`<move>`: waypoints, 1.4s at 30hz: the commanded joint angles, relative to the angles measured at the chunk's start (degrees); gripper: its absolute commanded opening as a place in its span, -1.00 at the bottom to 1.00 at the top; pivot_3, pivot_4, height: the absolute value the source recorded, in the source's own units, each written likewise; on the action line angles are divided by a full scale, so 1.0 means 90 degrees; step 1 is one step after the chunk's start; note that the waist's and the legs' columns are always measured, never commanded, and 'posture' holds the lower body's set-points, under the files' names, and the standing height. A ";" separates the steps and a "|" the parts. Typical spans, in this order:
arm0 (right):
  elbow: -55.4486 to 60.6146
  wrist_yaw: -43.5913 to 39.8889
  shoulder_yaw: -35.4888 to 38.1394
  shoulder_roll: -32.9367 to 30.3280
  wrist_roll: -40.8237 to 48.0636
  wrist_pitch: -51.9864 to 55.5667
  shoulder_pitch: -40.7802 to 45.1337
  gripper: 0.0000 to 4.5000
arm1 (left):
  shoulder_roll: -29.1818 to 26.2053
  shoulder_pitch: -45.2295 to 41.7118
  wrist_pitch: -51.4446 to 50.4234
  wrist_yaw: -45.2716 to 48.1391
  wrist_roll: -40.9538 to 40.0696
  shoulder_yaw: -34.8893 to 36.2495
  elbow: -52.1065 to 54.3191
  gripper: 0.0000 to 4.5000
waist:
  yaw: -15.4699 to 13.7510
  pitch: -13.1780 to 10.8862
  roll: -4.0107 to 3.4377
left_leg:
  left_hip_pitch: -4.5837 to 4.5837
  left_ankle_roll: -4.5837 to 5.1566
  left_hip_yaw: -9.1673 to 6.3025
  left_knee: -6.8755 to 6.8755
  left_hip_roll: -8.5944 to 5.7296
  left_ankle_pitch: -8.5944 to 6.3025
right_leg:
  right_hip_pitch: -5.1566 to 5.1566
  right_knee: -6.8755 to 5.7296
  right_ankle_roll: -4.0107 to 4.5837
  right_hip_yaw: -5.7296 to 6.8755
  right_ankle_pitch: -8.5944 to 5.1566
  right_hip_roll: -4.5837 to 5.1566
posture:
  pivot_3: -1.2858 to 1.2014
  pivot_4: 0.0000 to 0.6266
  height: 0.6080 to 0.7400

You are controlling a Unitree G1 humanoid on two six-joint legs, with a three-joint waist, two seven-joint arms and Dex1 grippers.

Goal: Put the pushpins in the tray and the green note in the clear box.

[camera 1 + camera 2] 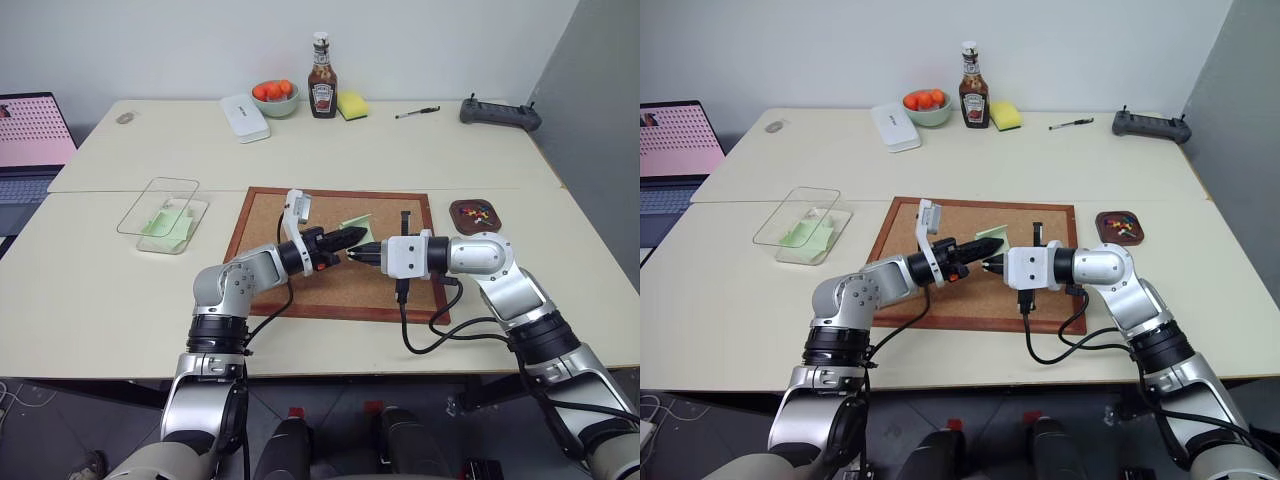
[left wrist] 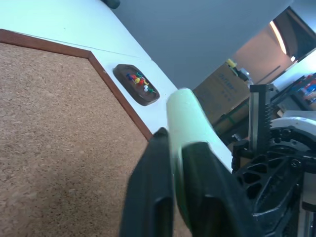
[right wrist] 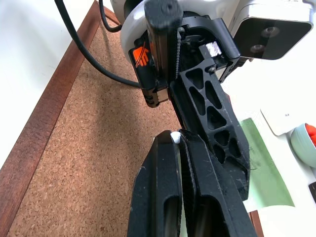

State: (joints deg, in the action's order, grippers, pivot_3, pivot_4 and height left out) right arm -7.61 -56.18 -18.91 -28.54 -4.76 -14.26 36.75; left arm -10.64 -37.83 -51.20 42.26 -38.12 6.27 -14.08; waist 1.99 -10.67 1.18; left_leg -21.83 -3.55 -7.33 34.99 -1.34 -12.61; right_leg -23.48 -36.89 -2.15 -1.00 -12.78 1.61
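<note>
Your left gripper (image 2: 170, 148) is pinching the green note (image 2: 186, 116), its two black fingers pressed together on the paper, and your right gripper (image 3: 178, 143) is sitting with its jaws pressed together too, a small white tip between them; whether it is also gripping the note, you cannot tell. Both are meeting tip to tip above the corkboard (image 1: 268, 215), left forearm angling in from the left, right forearm reaching across level from the right.

No writing is reading clearly for you: the ketchup bottle (image 1: 322, 90) at the far edge is showing a label too small to make out, and the laptop (image 1: 30, 135) screen is showing only rows of dots.

Your left wrist view is giving you the tray (image 2: 136, 85) close enough to see the pushpins (image 2: 139, 80) lying in it, red, yellow and green heads, just past the corkboard's corner. Your head views are showing you the clear box (image 1: 160, 212) well to the left of the board, with pale green slips lying in it.
</note>
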 commanded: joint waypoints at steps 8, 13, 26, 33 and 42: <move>0.0313 0.0241 0.0330 0.0054 0.0257 0.0088 0.0060 -1.00 | -0.0081 0.0168 0.0132 0.0201 -0.0085 0.0004 0.0272 -0.99 | 0.0000 0.0000 0.0000 | 0.0001 0.0000 0.0001 0.0000 0.0000 0.0000 | 0.0000 0.0000 0.0000 -0.0001 0.0000 0.0000 | 0.03 -0.52 1.00; 0.0586 0.0407 0.0645 0.0168 0.0733 0.0704 -0.0140 -1.00 | -0.0012 0.0304 0.0372 0.0080 -0.0102 0.0111 0.0408 -0.99 | -0.0006 0.0000 0.0000 | 0.0000 0.0000 0.0000 0.0000 0.0000 0.0000 | 0.0000 0.0000 0.0001 -0.0001 0.0000 0.0000 | 0.03 -0.52 1.00; 0.1726 0.0559 0.1081 0.0195 0.1621 0.2440 -0.0660 -1.00 | 0.0058 0.0345 0.0686 -0.0137 -0.0069 0.0211 0.0412 -0.99 | -0.0012 0.0000 0.0000 | -0.0001 0.0000 -0.0002 0.0000 0.0000 0.0000 | 0.0000 0.0000 0.0001 0.0000 0.0000 0.0001 | 0.03 -0.52 1.00; 0.2099 0.0813 0.1248 0.0363 0.2021 0.3215 -0.0801 -1.00 | 0.0044 0.0377 0.0980 -0.0207 0.0018 0.0201 0.0440 -0.99 | -0.0014 0.0000 0.0000 | -0.0002 0.0000 -0.0002 0.0000 0.0000 0.0000 | 0.0000 0.0000 0.0001 0.0001 0.0000 0.0001 | 0.03 -0.52 1.00; 0.1485 0.1829 0.2089 -0.0151 0.1570 0.3537 -0.0863 -1.00 | -0.0391 0.0793 0.0969 -0.0041 0.0155 -0.0159 0.1192 -0.99 | -0.0026 0.0000 0.0000 | -0.0004 0.0001 -0.0003 0.0000 -0.0001 -0.0001 | 0.0000 0.0001 0.0001 0.0002 0.0000 0.0001 | 0.03 -0.52 1.00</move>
State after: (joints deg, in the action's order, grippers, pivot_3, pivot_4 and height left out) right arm 9.54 -43.24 -3.04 -26.91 13.83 19.88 28.87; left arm -13.36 -31.22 -43.24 40.88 -36.88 5.62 -7.44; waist 1.76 -10.67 1.18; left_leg -21.87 -3.54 -7.33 34.99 -1.36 -12.62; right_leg -23.48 -36.87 -2.14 -1.00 -12.78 1.62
